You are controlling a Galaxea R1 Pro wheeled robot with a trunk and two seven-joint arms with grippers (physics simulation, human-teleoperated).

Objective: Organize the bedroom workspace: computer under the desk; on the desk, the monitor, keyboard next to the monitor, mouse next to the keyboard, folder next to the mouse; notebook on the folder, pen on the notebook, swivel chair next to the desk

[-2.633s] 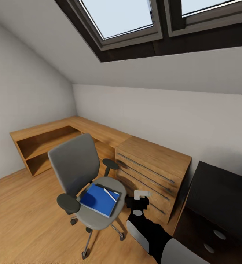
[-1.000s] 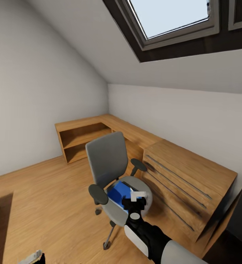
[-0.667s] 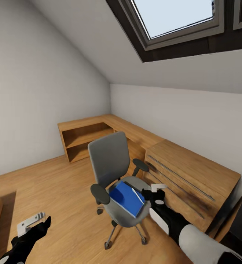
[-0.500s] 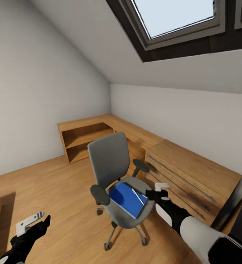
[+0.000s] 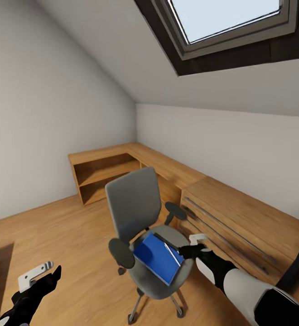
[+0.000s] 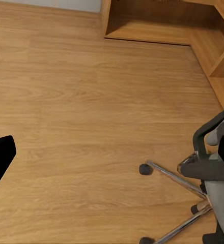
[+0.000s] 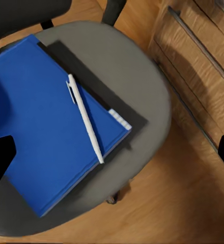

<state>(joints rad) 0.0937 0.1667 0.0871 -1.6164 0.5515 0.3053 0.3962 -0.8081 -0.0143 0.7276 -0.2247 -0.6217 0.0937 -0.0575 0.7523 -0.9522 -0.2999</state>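
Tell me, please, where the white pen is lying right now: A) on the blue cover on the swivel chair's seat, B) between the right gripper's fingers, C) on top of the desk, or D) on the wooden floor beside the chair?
A: the pen lies on the blue cover on the swivel chair seat.

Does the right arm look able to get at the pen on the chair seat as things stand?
Probably yes. The right gripper hangs at the seat's edge, jaws open, with the pen lying exposed on the blue notebook just below it. Nothing covers the pen; the armrest sits off to the side.
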